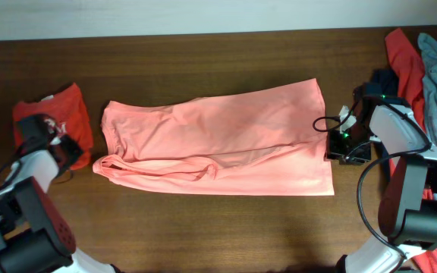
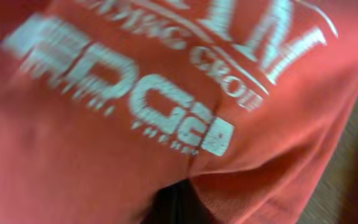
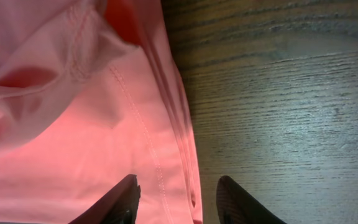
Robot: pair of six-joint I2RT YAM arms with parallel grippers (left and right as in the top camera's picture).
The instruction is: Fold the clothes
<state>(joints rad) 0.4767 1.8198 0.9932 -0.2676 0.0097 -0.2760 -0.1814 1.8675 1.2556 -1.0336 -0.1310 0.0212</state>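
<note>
A dark wooden table [image 1: 203, 53] carries everything. Across its middle lies the salmon-pink shirt [image 1: 218, 144], spread fairly flat with its long axis running left to right. One long edge is already turned in along the near side. At the table's right end sits a heap of garments [image 1: 431, 68] in coral-red, grey-blue and navy. At the left end a red shirt [image 1: 74, 114] with white lettering lies folded small.

The right gripper [image 1: 340, 148] sits at the pink shirt's right end, much nearer to it than the other arm. Its fingertips [image 3: 129, 199] are spread, and the hem [image 3: 166, 143] runs into the gap between them, with fabric to one side and bare wood to the other. Nothing is pinched there yet.

The left gripper [image 1: 51, 133] is pressed together over the red shirt, apart from the pink one. Whether it holds any of that cloth cannot be told.

A lengthwise fold would likely start from the right end.
</note>
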